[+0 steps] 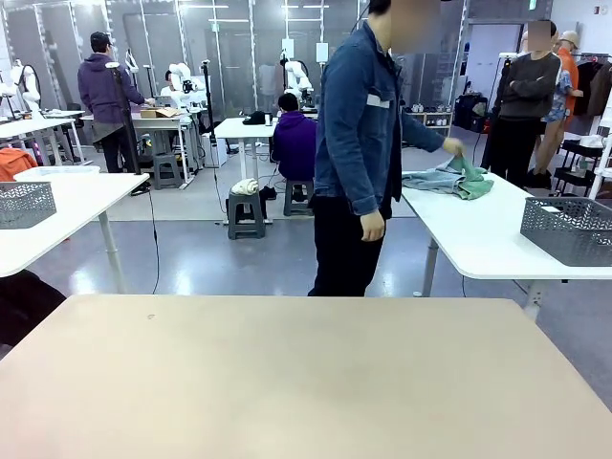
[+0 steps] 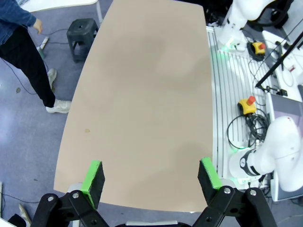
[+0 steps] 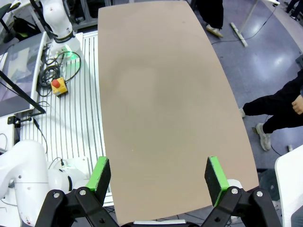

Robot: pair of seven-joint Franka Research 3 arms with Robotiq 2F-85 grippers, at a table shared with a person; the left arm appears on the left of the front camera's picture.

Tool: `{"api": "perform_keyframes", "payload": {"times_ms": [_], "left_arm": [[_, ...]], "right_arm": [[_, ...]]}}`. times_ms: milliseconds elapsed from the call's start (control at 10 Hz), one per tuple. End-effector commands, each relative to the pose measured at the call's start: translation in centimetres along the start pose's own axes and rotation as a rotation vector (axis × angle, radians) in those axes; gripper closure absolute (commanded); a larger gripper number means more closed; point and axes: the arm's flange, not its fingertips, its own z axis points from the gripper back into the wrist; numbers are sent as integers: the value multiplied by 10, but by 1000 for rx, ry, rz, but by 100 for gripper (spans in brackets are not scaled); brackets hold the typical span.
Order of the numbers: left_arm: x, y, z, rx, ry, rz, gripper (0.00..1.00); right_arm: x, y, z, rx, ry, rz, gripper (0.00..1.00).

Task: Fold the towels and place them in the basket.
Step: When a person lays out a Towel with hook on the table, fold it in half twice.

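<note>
The towels lie in a loose heap on a white side table [image 1: 478,239] beyond my beige table [image 1: 287,373], at the right. One towel is mint green [image 1: 471,179] and one pale blue-grey [image 1: 430,179]. A person in a denim jacket [image 1: 359,143] stands at the far edge with a hand [image 1: 451,146] on the green towel. A dark grey mesh basket [image 1: 572,228] stands on the same side table. My left gripper [image 2: 151,177] hangs open high above the beige tabletop, nothing between its green pads [image 2: 93,177]. My right gripper [image 3: 158,172] is open too, over the bare tabletop.
A second mesh basket [image 1: 24,203] sits on a white table at the left. A dark stool [image 2: 81,32] stands on the floor off the far end of my table. The arms' bases and cables [image 2: 246,127] line the near side.
</note>
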Motion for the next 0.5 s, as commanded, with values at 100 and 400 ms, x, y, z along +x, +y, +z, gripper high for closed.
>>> {"api": "perform_keyframes", "payload": {"times_ms": [100,400], "left_arm": [[2,-1,1,3,-5,-5,0],[2,-1,1,3,-5,-5,0]], "right_arm": [[1,1,1,-2,-4,2,0],[1,1,1,-2,-4,2,0]]}}
